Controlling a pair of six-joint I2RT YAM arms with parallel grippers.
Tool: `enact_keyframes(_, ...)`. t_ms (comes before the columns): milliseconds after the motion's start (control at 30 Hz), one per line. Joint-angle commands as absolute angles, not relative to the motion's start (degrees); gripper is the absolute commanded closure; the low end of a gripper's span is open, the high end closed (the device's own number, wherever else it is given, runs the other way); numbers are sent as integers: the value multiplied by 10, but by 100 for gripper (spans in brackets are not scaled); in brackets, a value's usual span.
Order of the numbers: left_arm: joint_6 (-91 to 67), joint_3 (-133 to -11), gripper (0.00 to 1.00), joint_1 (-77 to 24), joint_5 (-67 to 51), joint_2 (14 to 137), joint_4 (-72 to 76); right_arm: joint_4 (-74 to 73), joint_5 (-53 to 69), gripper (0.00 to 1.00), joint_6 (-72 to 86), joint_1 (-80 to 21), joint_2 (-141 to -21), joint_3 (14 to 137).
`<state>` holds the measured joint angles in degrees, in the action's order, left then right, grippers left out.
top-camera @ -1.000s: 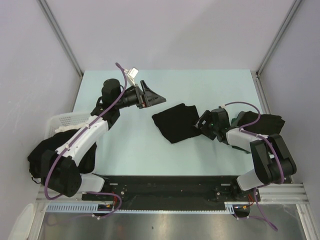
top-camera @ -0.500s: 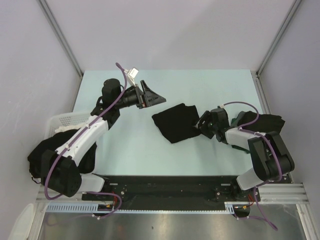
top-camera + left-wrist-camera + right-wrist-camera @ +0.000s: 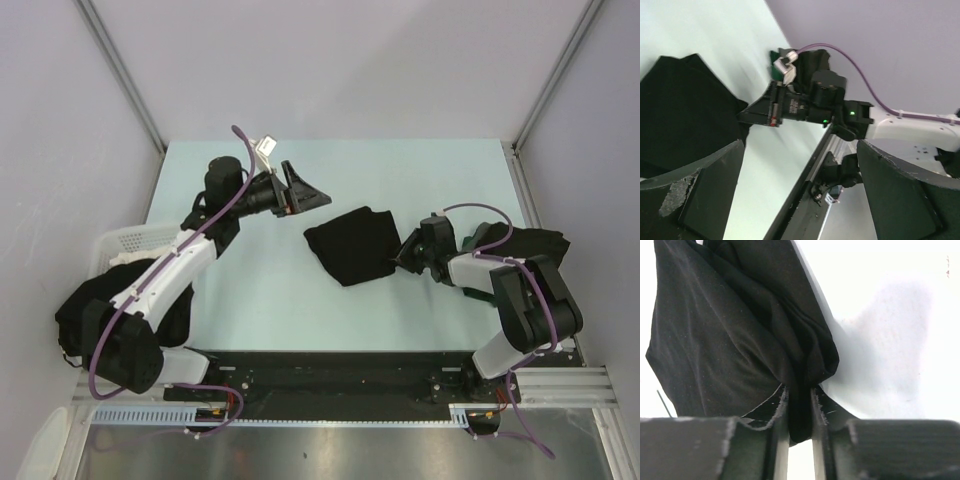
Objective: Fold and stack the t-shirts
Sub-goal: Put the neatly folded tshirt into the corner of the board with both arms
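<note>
A folded black t-shirt [image 3: 352, 245] lies in the middle of the pale table. My right gripper [image 3: 405, 250] is low at its right edge, shut on a bunched fold of the cloth. In the right wrist view the black cloth [image 3: 735, 325] is pinched between the two fingers, and my right gripper [image 3: 800, 397] holds it tight. My left gripper [image 3: 305, 190] hangs open above the table, up and left of the shirt, holding nothing. In the left wrist view my left gripper [image 3: 800, 200] frames the shirt [image 3: 680, 115] and the right arm [image 3: 810, 102].
A white slotted basket [image 3: 125, 240] stands at the left edge, with a heap of black shirts [image 3: 80, 310] in it under the left arm. Another black shirt [image 3: 535, 245] lies at the right edge behind the right arm. Grey walls close in the table.
My right gripper has crept a little left to the shirt's edge and closed on a fold of it. The left arm has not moved.
</note>
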<state>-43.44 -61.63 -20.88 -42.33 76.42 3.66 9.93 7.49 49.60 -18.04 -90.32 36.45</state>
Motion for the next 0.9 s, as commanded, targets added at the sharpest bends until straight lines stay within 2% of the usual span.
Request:
enact_keyframes(0,-392,-642,0,-212,-373,778,-1,82,90,82,475,-177,-904,391)
enact_keyframes(267,-388,-625,1,-211,-338,863,-2,39,104,87,441,-163,-885,409)
enact_keyframes(533,-394,-666,0,-203,-315,974,21,3,123,88,410,-139,-873,428)
enact_keyframes(867,-363,-742,0,-193,-238,1055,-79,-27,129,88,391,-110,-879,453)
